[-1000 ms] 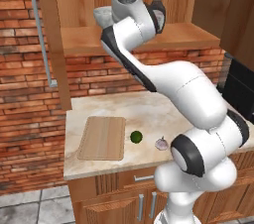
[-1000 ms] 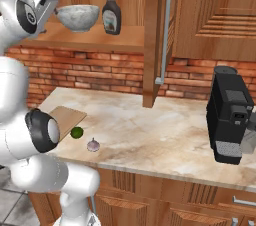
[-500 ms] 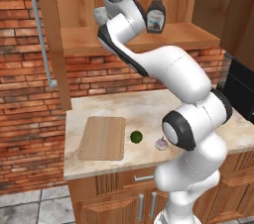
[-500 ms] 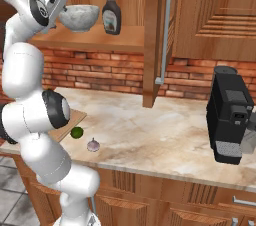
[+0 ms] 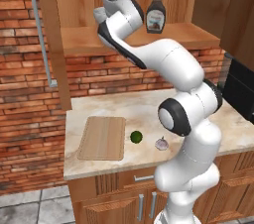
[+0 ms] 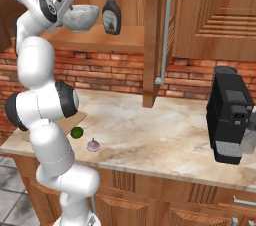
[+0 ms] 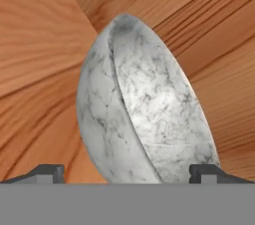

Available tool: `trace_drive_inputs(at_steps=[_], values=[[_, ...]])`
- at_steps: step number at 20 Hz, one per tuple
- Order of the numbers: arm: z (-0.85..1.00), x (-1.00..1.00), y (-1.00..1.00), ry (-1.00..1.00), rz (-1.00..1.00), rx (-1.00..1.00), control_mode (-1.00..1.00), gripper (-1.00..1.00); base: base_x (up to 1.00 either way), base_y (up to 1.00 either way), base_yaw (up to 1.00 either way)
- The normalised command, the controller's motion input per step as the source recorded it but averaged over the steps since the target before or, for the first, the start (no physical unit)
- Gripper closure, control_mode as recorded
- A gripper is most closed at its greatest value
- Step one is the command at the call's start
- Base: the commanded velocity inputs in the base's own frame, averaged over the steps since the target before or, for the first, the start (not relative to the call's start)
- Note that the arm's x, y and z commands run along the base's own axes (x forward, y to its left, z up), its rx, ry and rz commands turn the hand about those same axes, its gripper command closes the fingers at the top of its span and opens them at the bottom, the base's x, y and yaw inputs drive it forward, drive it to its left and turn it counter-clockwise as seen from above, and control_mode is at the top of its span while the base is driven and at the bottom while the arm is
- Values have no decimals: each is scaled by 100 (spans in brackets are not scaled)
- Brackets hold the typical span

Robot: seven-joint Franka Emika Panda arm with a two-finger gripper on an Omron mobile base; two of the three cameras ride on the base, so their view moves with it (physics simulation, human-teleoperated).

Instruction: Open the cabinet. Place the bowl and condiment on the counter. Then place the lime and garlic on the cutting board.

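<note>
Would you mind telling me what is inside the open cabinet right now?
On the cabinet shelf stand the white bowl and, beside it, the dark condiment bottle. The arm covers the shelf's left part in the right base view.

The counter (image 5: 149, 106) carries the cutting board (image 5: 102, 138) at its left end, with the lime (image 5: 136, 137) just beside the board and the garlic (image 5: 161, 143) a little further right. A black coffee machine (image 6: 231, 115) stands far right. The cabinet shelf (image 6: 112, 40) above holds the bowl (image 6: 81, 17) and condiment bottle (image 6: 111, 13).
</note>
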Motion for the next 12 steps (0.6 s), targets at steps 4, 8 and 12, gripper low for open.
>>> trace_drive_inputs(at_steps=[4,8,12], values=[[-6,32,-11,0,0,0,-100,-100,0,0,0],[-9,36,-4,0,0,0,-100,-100,0,0,0],[-13,28,-1,0,0,0,-100,100,0,0,0]])
